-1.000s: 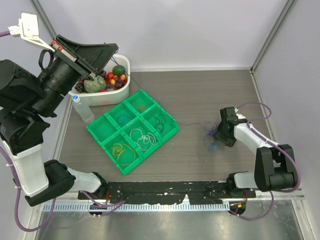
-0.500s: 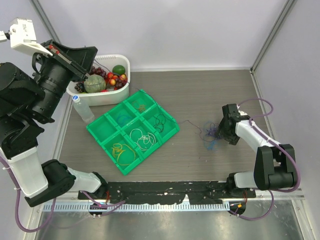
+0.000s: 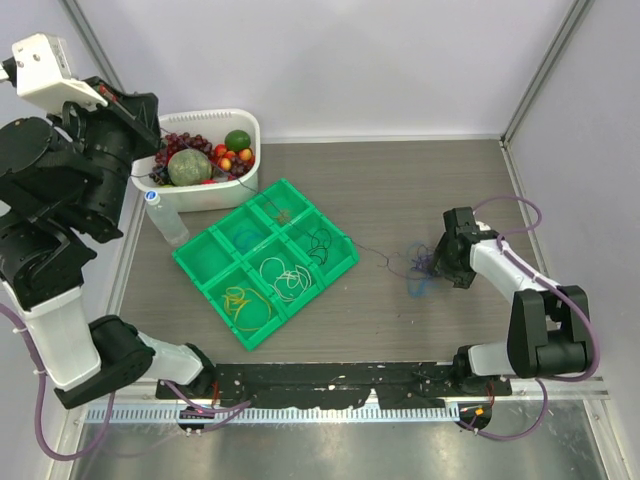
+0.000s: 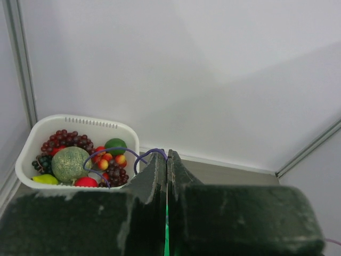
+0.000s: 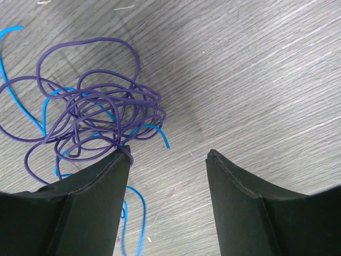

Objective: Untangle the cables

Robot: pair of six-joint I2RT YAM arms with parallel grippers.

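My left gripper (image 4: 167, 156) is raised high over the table's far left and is shut on a thin purple cable (image 4: 114, 153), which loops out from its tips. A tangle of purple and blue cables (image 3: 420, 270) lies on the table at the right. My right gripper (image 5: 169, 153) stands open low beside it, its left finger (image 5: 114, 176) touching the purple tangle (image 5: 101, 112), with bare table between the jaws. Blue strands (image 5: 133, 224) trail under that finger. Yellow (image 3: 240, 300), white (image 3: 285, 275) and black (image 3: 320, 240) cables lie in separate compartments of the green tray (image 3: 205, 262).
A white basket (image 3: 250, 150) of fruit stands at the back left, with a plastic bottle (image 3: 165, 218) lying beside it. A thin strand (image 3: 372, 255) lies on the table between the tray and the tangle. Metal frame posts run up both sides.
My left arm has swung its gripper left and slightly down, still shut on the purple cable. The loose strand by the tray shifted. My right gripper stayed by the tangle.
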